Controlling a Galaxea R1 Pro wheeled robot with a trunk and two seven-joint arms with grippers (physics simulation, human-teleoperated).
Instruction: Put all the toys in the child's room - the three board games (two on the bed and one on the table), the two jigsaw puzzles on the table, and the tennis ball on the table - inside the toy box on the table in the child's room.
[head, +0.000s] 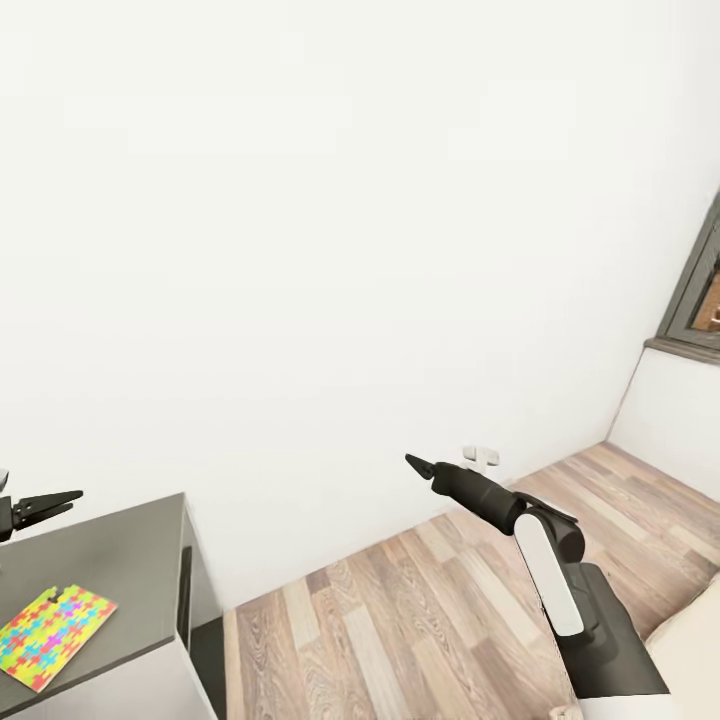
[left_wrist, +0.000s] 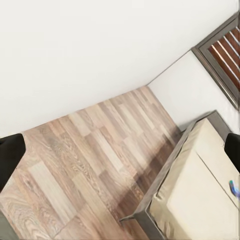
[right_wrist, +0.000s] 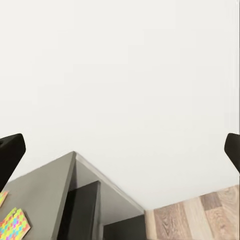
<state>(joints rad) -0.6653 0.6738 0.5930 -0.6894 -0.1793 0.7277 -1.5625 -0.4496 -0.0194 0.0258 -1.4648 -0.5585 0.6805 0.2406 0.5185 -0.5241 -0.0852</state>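
Two claws, both empty. The left gripper (head: 45, 507) hangs over the grey table's (head: 120, 545) far edge, jaws slightly parted; in its own view the fingertips sit far apart. The right gripper (head: 418, 464) reaches out over the wooden floor (head: 400, 620), looking pinched from the head camera yet wide in its wrist view.

One jigsaw puzzle (head: 52, 636) lies flat near the table's front edge. It looks thin, light and stiff, probably best pinched at an overhanging edge.

The left wrist camera adds the bed (left_wrist: 200, 195), carrying a small blue object (left_wrist: 233, 188) too cropped to identify.
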